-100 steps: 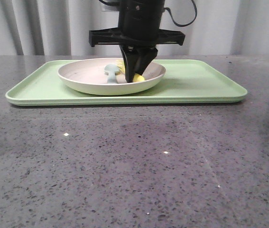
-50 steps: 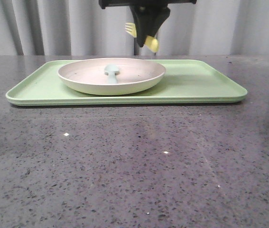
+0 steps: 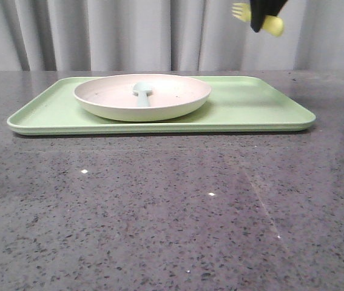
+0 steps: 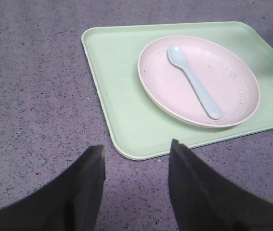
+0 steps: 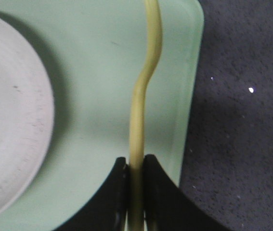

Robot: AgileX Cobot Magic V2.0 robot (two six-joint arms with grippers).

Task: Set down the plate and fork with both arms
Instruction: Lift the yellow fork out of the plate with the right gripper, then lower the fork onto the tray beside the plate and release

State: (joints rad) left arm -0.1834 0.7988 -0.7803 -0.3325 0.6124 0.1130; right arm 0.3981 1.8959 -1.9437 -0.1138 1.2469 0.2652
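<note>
The plate (image 3: 142, 97) sits on the light-green tray (image 3: 256, 103), toward the tray's left half as the front view shows it, and the tray lies flat on the dark speckled counter (image 3: 172, 206). A pale blue-grey spoon (image 3: 142, 92) lies inside the plate, its bowl near the plate's far rim and its handle running out toward the plate's near rim; the left wrist view shows it lying flat on the plate's floor.

The fork (image 3: 258, 18) is off the tray, held in the air high above the tray's right part, with its tines pointing left and the end of its handle sticking out to the right of the dark fingers. The right tool (image 5: 136, 192) is clamped on the fork: in the right wrist view both fingers press against the thin yellow handle, edge-on, with the tray's right end and the plate's rim below it.

The left tool (image 4: 136, 159) hovers over the counter just off the tray's near-left corner, its two dark fingers (image 4: 85, 187) standing apart with nothing between them and touching nothing.
</note>
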